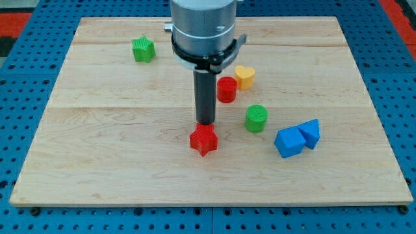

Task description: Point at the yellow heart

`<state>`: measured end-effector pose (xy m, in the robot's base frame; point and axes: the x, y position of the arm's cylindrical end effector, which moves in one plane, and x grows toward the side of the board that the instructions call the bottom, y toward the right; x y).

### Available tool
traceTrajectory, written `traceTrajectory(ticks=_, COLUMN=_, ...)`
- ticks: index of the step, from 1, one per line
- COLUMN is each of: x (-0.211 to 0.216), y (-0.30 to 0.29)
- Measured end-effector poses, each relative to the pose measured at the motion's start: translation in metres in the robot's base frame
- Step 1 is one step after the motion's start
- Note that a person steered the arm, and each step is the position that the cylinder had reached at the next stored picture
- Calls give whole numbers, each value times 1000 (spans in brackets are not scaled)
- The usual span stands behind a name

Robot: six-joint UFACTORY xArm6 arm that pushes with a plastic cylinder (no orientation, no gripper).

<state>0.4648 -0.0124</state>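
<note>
Blue pegboard surrounds a pale wooden table (117,162), with a red strip at the view's top corners. The arm carries no jaws at all, so nothing opens, closes or is held; it ends in a dark rod, and the tip (205,123) stands just above the red star (203,139) in the view, at or almost at its far edge. Whether it touches cannot be told.

Taking the red star as landmark: the red cylinder (226,90) lies up and slightly to the view's right of it, and the yellow heart (244,77) sits just beyond that, further up and right, seemingly touching the cylinder's side. The green cylinder (256,118) is to the star's right and a little higher. The blue cube (289,142) is well to the right at about the star's level, with a second blue block (311,132), perhaps a wedge, pressed against it. The green star (143,49) is far up and to the left, well apart from everything else.

Judging from this, the approach is in hand: the tip is by the red star, still well short of the heart. The next move calls for sliding up and to the right. The red cylinder sits almost on the straight line, so the tip would likely do better to swing round it and stop just beside the heart without nudging either block.
</note>
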Motion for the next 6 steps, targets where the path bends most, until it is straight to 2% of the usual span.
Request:
traceTrajectory(ticks=2, x=-85, y=-40)
traceTrajectory(ticks=3, x=-124, y=13)
traceTrajectory(ticks=4, x=-136, y=69)
traceTrajectory(ticks=5, x=-109, y=67)
traceTrajectory(ticks=6, x=-77, y=19)
